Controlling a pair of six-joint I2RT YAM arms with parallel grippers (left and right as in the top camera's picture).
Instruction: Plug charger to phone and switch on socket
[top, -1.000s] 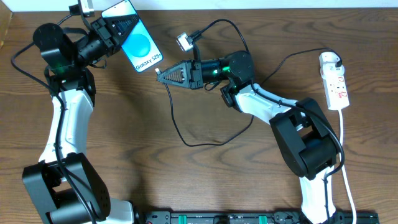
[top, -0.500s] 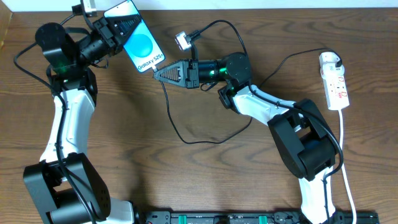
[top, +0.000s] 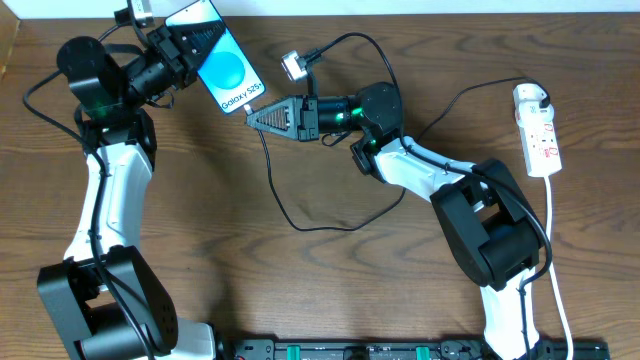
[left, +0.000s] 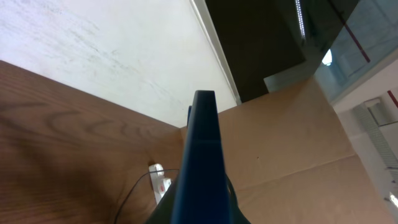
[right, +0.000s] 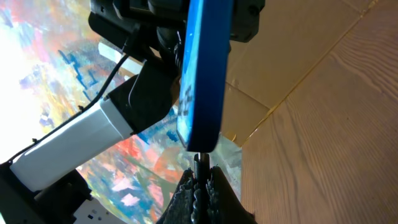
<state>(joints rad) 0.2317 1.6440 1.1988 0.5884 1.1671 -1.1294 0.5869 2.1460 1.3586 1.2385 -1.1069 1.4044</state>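
1. overhead view: the left pincer is closed on the phone, gripping it at about 11 o'clock of the table. the screen faces up and is lit, and the phone's lower end points toward 5 o'clock. the phone looks lifted clear of the wood.
2. the right pincer is closed on the free end of the charger. its nose points to 9 o'clock, right at the phone's lower end.
3. right wrist view: the plug tip stands pinched between the shut fingers and meets the bottom edge of the phone. cannot tell whether it is seated in the port or only touching, because the junction is small and dark.
4. left wrist view: the phone shows edge-on only and the port is not visible.
5. the cable hangs slack, looping toward 6 o'clock on the table and then running off toward 3 o'clock. the white adapter sits in the far end of the socket, at about 2 o'clock and well apart from both pincers.
6. progress (judgement): the adapter looks already in the socket. plugging into the phone is the step in hand and appears to be at its final push.
7. left to do (judgement): confirm the plug is seated, let go of the cable, then press the socket's switch. no pincer is near it, and its on/off state is unreadable.
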